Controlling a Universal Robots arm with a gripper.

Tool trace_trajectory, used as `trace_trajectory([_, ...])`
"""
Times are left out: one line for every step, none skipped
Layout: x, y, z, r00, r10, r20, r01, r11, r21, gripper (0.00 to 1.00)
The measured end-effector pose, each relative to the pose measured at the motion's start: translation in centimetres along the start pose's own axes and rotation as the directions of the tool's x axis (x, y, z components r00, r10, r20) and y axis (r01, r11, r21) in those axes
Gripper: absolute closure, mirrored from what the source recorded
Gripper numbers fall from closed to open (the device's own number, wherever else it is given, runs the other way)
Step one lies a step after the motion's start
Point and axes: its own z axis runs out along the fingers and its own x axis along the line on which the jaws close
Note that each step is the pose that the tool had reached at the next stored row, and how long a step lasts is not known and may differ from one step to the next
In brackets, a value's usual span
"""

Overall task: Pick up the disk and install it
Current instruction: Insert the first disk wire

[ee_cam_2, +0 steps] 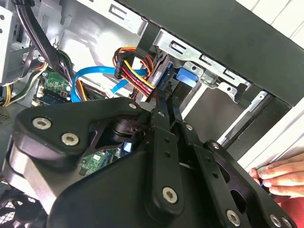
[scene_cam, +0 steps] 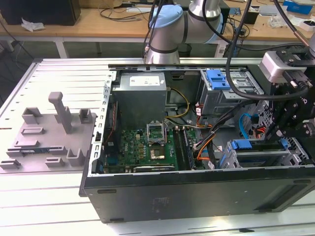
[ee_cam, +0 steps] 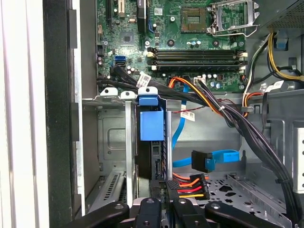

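- My gripper [ee_cam: 164, 205] hangs just over the lower drive cage of the open computer case [scene_cam: 197, 189]. In the exterior view it sits at about 3 o'clock from the motherboard [scene_cam: 142, 145].
- Grip state: it is nearly closed; I cannot tell whether it is pinching anything.
- The disk [ee_cam: 152, 126] stands on edge in that cage directly ahead of me, its blue bracket end facing out. In the exterior view its blue tab [scene_cam: 241, 145] lies at about 3 o'clock from the motherboard.
- A bundle of red, orange and yellow wires [ee_cam: 190, 183] ends in a plug just beside the disk. A blue flat cable [ee_cam: 213, 159] lies loose near it.
- A person's hand [ee_cam_2: 280, 176] is outside the case, by the table.
- Farther off, a grey power supply [scene_cam: 140, 93] sits at 12 o'clock from the motherboard.
- A lighter-blue latch [scene_cam: 216, 78] sits at 1 o'clock.
- Farthest, a grey fixture tray [scene_cam: 49, 128] lies at 9 o'clock, outside the case.
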Motion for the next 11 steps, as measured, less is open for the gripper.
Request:
trace_trajectory([0.00, 0.00, 0.01, 1.0000, 0.000, -0.0001, 0.000, 1.0000, 0.0000, 0.84])
trace_trajectory([0.00, 0.00, 0.02, 1.0000, 0.000, -0.0001, 0.000, 1.0000, 0.0000, 0.84])
trace_trajectory([0.00, 0.00, 0.04, 1.0000, 0.000, 0.0000, 0.000, 1.0000, 0.0000, 0.84])
trace_trajectory([0.00, 0.00, 0.05, 1.0000, 0.000, 0.0000, 0.000, 1.0000, 0.0000, 0.84])
trace_trajectory([0.00, 0.00, 0.07, 1.0000, 0.000, 0.0000, 0.000, 1.0000, 0.0000, 0.84])
trace_trajectory([0.00, -0.01, 0.08, 1.0000, 0.000, -0.0001, 0.000, 1.0000, 0.0000, 0.84])
trace_trajectory([0.00, -0.02, 0.10, 1.0000, 0.000, -0.0001, 0.000, 1.0000, 0.0000, 0.84])
trace_trajectory([0.00, -0.02, 0.11, 1.0000, 0.000, -0.0001, 0.000, 1.0000, 0.0000, 0.84])
trace_trajectory([0.00, -0.03, 0.12, 1.0000, 0.000, -0.0001, 0.000, 1.0000, 0.0000, 0.84])
trace_trajectory([0.00, -0.04, 0.14, 1.0000, 0.000, 0.0000, 0.000, 1.0000, 0.0000, 0.84])
trace_trajectory([0.00, -0.05, 0.16, 1.0000, 0.000, 0.0000, 0.000, 1.0000, 0.0000, 0.84])
